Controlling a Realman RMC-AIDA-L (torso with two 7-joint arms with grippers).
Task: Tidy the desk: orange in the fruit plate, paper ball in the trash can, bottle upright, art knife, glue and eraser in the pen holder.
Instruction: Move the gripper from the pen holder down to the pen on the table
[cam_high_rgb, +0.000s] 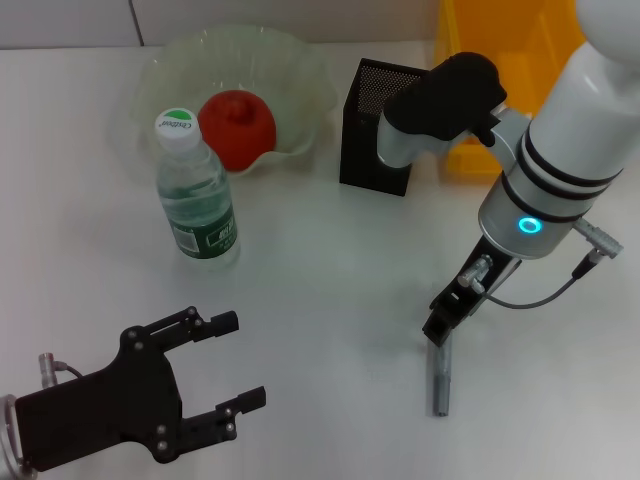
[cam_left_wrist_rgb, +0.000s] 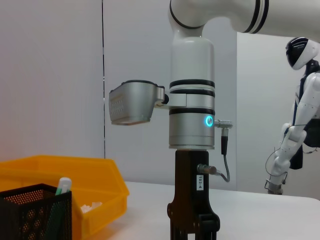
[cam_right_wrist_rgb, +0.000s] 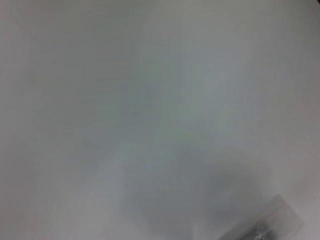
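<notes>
Where right claw (cam_high_rgb: 437, 330) hovers, art knife (cam_high_rgb: 440, 382)

The head camera looks forward and steeply down on the white worktop (cam_high_rgb: 330, 260) from above, taking in both arms; the left wrist camera sits low, near worktop height, facing level across it toward the upright right arm (cam_left_wrist_rgb: 191, 115), which fills the middle of its picture; the right wrist camera points down at the worktop (cam_right_wrist_rgb: 125, 100) from very close, showing little but blurred white surface; head and left wrist views share the right arm (cam_high_rgb: 560, 170), pen holder (cam_high_rgb: 375, 125) and trash can (cam_high_rgb: 500, 60).
</notes>
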